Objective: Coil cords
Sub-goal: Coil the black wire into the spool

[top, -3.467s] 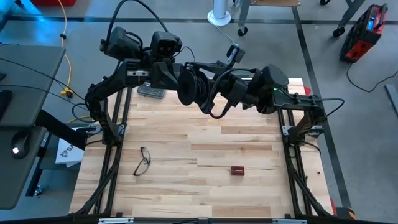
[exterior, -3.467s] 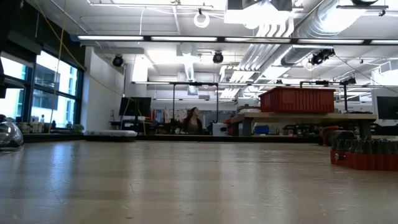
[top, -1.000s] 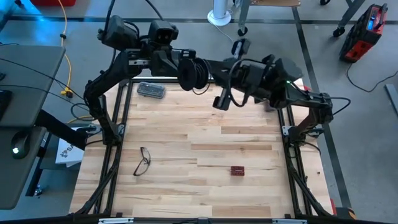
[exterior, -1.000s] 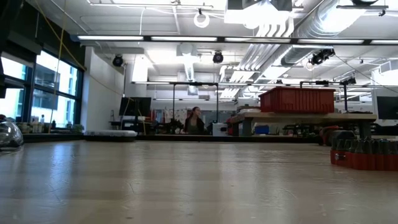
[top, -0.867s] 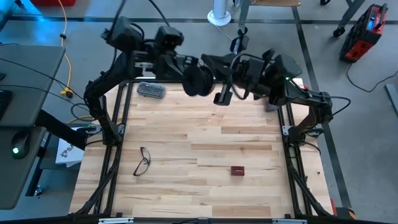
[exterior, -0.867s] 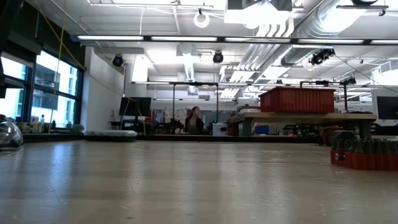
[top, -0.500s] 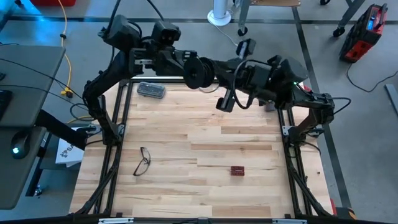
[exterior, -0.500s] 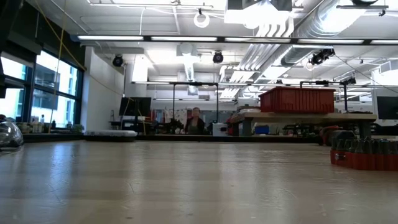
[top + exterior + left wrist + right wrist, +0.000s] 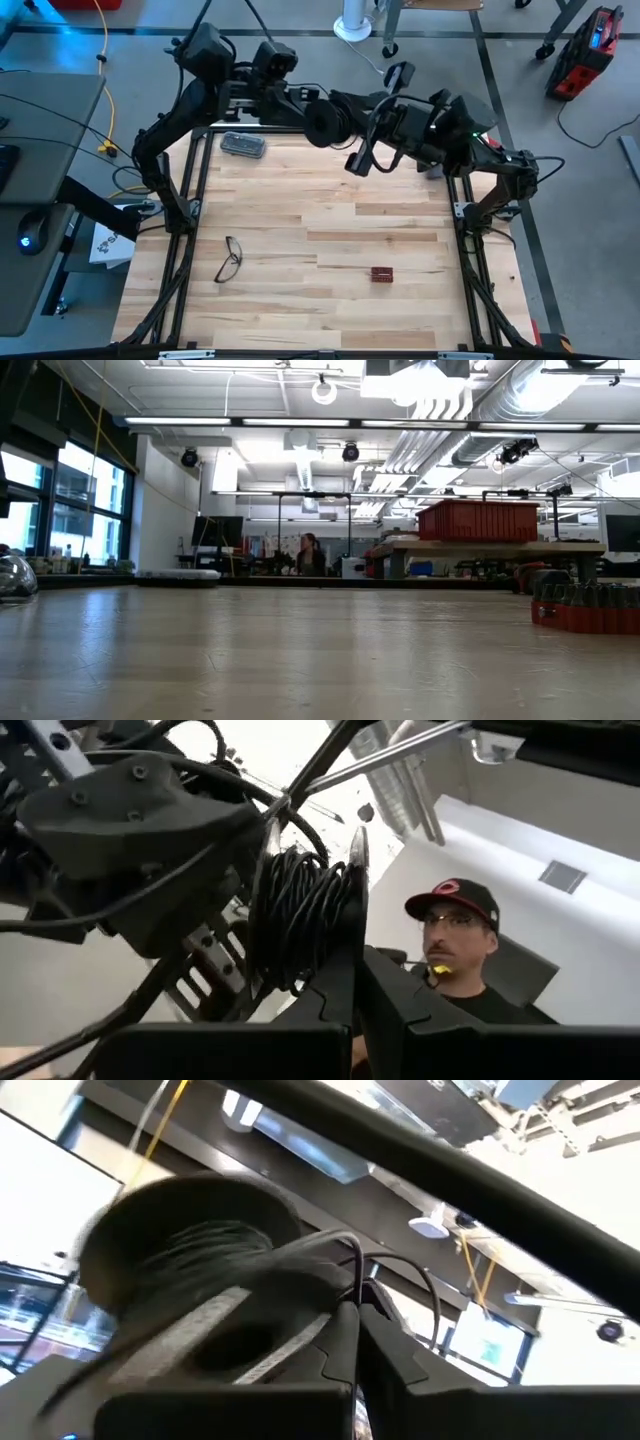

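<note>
While both arms hang raised over the far edge of the table [image 9: 330, 225], I see the left gripper [image 9: 322, 122] clenched on the reel [image 9: 324, 121], which is up in the air between the two arms with dark wire [image 9: 300, 915] wound round it in many turns. My left wrist view shows that arm's fingers [image 9: 335, 985] pressed together along the reel's rim. The right gripper [image 9: 352, 110] sits just beside the reel on its right, and its fingers [image 9: 340, 1340] are pinched shut on a strand of the wire where it leaves the coil. Down on the wood lie glasses [image 9: 230, 258] near the left side, a small red block [image 9: 381, 273] toward the front, and a grey case [image 9: 243, 145] at the far left. A person [image 9: 455, 955] in a cap stands beyond the table.
</note>
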